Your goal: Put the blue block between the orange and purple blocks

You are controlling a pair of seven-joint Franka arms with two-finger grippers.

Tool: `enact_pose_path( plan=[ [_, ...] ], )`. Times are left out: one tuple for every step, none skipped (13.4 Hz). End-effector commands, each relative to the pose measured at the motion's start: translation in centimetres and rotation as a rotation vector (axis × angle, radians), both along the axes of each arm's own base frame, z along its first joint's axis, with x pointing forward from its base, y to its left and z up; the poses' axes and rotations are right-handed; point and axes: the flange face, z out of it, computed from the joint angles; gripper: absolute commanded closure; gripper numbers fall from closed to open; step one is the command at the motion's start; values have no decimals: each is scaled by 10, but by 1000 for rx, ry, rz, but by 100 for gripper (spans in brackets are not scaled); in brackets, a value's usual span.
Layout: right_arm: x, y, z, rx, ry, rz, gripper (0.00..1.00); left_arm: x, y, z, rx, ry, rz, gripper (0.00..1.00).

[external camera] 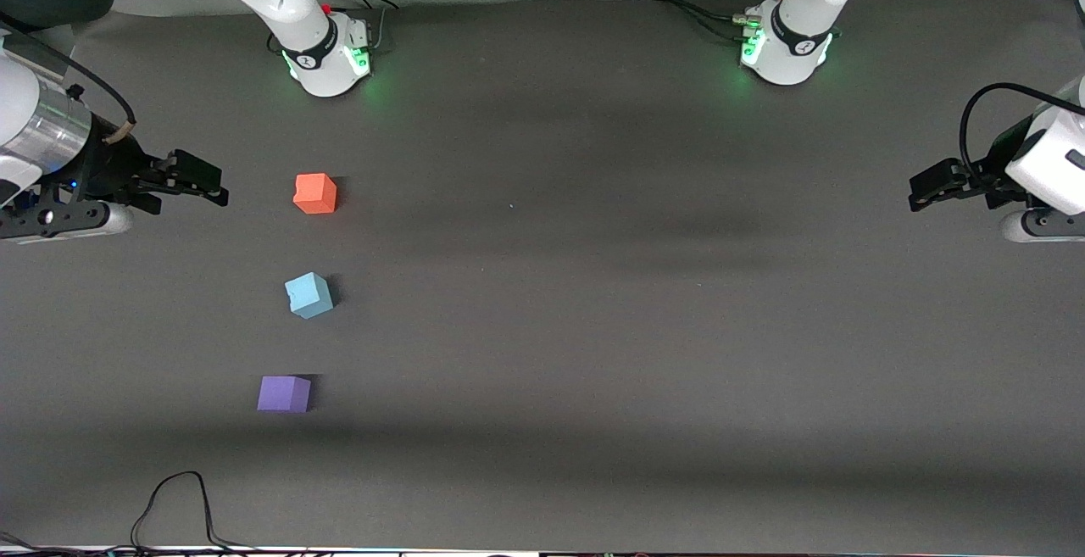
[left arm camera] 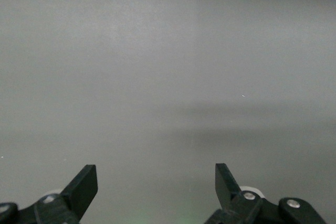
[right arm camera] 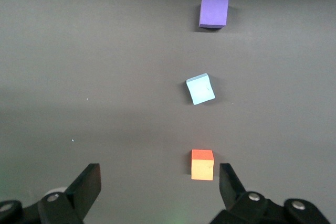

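1. Front view: a dark grey table (external camera: 593, 286) carries three small matte cubes in a loose line toward the right arm's end. The orange block (external camera: 315, 193) lies farthest from the front camera, the blue block (external camera: 308, 295) sits between, and the purple block (external camera: 284, 394) lies nearest. All three are well apart, none touching. The blue block is light sky-blue, rests flat, and is turned slightly askew from the other two; as a cube it has no long axis. A tiny mark shows on its top face. The right gripper (external camera: 203, 184) hangs near the orange block at the table's edge, holding nothing. The left gripper (external camera: 920, 192) waits at the other end, over bare table, holding nothing.

2. Left wrist view: the left gripper (left arm camera: 156, 179) has its two dark fingers spread wide, with only bare grey table between them.

3. Right wrist view: the right gripper (right arm camera: 160, 182) has its fingers spread wide and empty. The orange block (right arm camera: 202, 164) lies closest to them, then the blue block (right arm camera: 200, 88), rotated with a small dent on top, then the purple block (right arm camera: 213, 12).
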Motion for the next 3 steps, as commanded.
enact_pose_path(
  plan=[
    [-4,-25,6,-13,-15,-48,0,-6,-1,4,-2,-2,0,0],
    [-4,-25,8,-13,-18,-49,0,-6,-1,4,-2,-2,0,0],
    [-4,-24,6,-13,-16,-48,0,-6,-1,4,-2,-2,0,0]
  ],
)
